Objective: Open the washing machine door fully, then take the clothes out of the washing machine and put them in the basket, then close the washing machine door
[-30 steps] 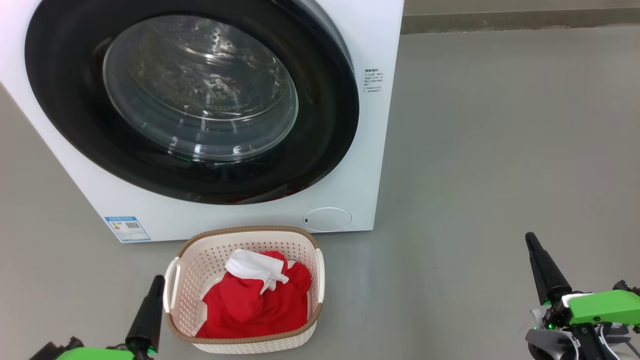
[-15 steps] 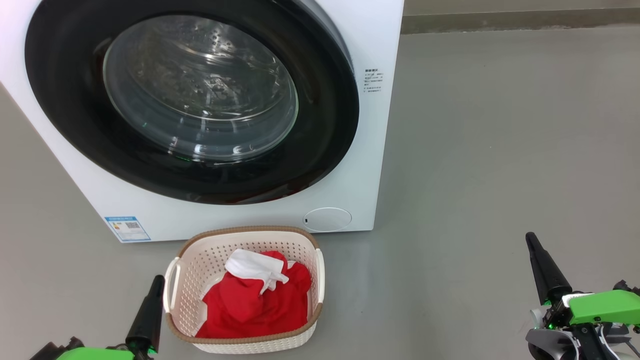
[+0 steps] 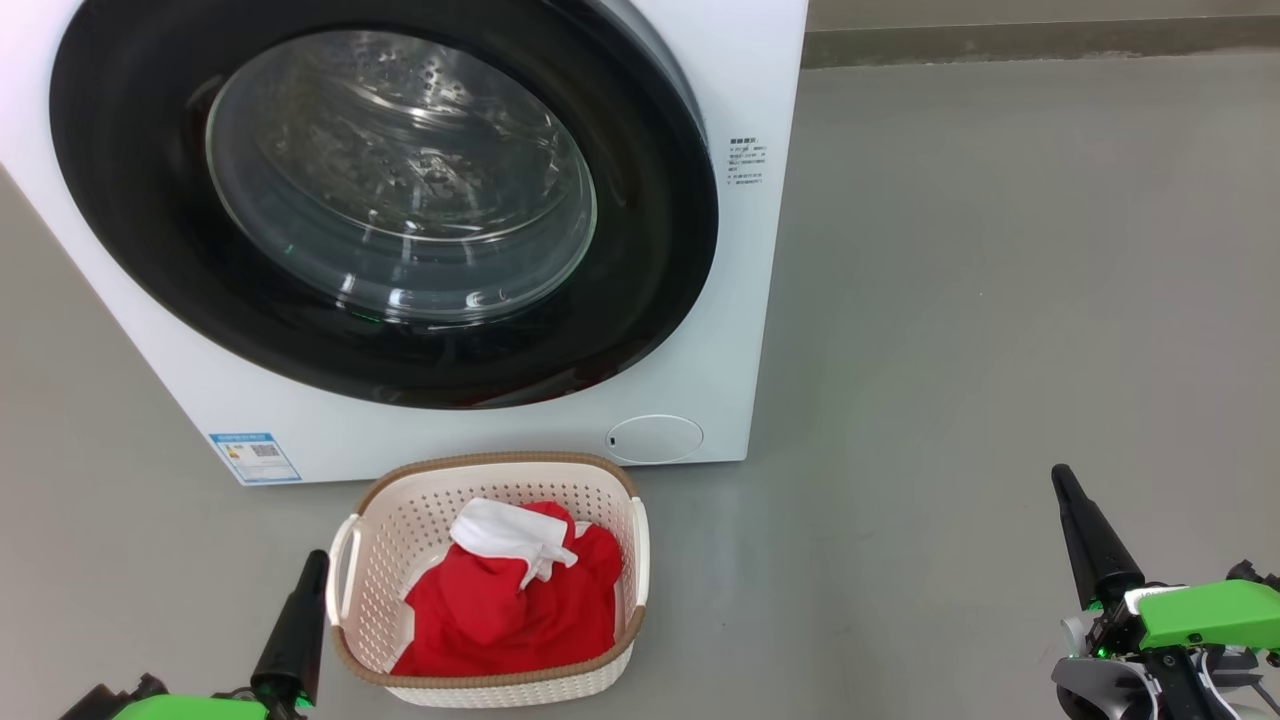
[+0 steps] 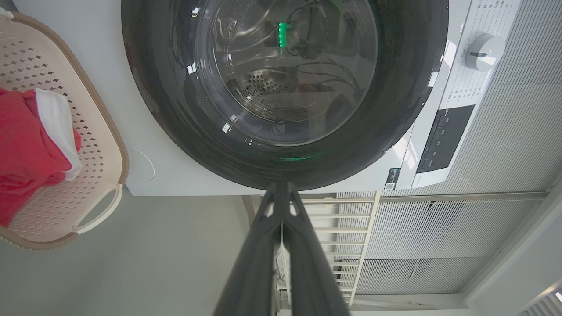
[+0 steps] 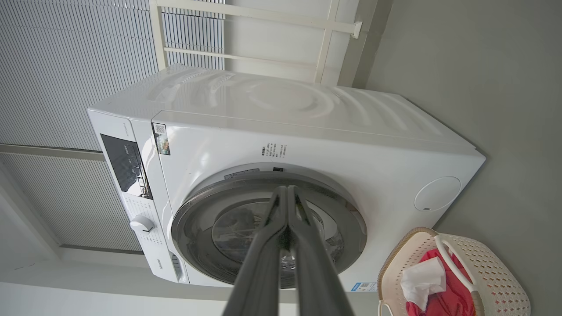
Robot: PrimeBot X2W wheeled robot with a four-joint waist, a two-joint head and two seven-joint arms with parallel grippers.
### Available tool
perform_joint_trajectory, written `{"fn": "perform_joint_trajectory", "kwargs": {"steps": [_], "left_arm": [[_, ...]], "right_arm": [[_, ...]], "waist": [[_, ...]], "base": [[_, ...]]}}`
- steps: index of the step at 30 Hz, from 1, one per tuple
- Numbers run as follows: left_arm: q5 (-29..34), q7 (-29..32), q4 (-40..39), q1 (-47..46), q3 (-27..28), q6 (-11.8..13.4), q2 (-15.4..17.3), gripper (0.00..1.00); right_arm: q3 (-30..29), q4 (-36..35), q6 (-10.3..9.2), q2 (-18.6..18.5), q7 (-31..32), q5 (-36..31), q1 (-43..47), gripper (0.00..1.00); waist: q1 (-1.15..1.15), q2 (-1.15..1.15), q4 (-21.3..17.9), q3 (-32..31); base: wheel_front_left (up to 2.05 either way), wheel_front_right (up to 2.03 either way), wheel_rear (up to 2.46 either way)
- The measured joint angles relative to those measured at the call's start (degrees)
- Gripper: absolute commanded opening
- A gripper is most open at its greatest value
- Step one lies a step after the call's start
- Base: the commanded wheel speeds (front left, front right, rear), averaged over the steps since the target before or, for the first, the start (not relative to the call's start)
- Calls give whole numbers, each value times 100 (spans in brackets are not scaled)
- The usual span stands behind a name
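The white washing machine (image 3: 745,120) fills the upper left of the head view, and its black-rimmed door (image 3: 400,180) lies flat against the front, with a bare steel drum behind the glass. On the floor before it stands the cream basket (image 3: 400,520), holding the red clothes (image 3: 500,610) with a white cloth piece on top. My left gripper (image 3: 312,562) is shut just left of the basket. Far to the right my right gripper (image 3: 1060,478) is shut over bare floor. Each wrist view shows fingers (image 4: 281,206) pressed together, with nothing between them.
Grey floor (image 3: 1000,300) spreads wide to the right of the machine. A wall base (image 3: 1040,40) runs along the back. A pale rack and slatted panel (image 4: 395,245) stand beside the machine, and its control panel and knob (image 4: 480,52) sit at its top.
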Motion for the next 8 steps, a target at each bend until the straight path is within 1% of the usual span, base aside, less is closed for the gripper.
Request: {"fn": "perform_joint_trajectory", "kwargs": {"steps": [8], "left_arm": [[0,0,0,0,2,0,-2,0]], "right_arm": [[-2,0,0,0,0,0,0,0]], "waist": [[0,0,0,0]], "base": [[0,0,0]]}}
